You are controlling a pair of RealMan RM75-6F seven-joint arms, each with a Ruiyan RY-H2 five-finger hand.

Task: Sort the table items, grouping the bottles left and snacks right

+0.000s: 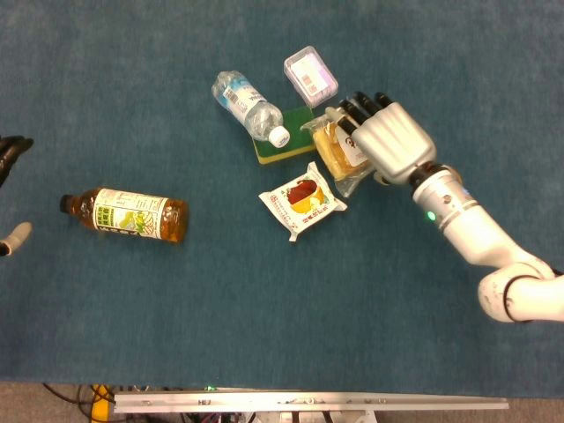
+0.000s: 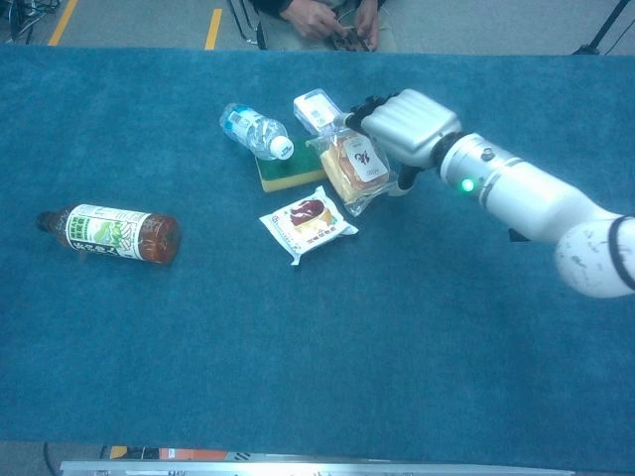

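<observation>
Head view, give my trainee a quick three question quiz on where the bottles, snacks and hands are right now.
1. True or false: the tea bottle stands upright.
2. The right hand is over which item? A) water bottle B) clear bread pack C) sponge
3. Fill in: the water bottle's cap end rests on the ____.

Key
1. False; it lies on its side, left of the pile.
2. B; whether the fingers grip it cannot be told.
3. Sponge.
</observation>
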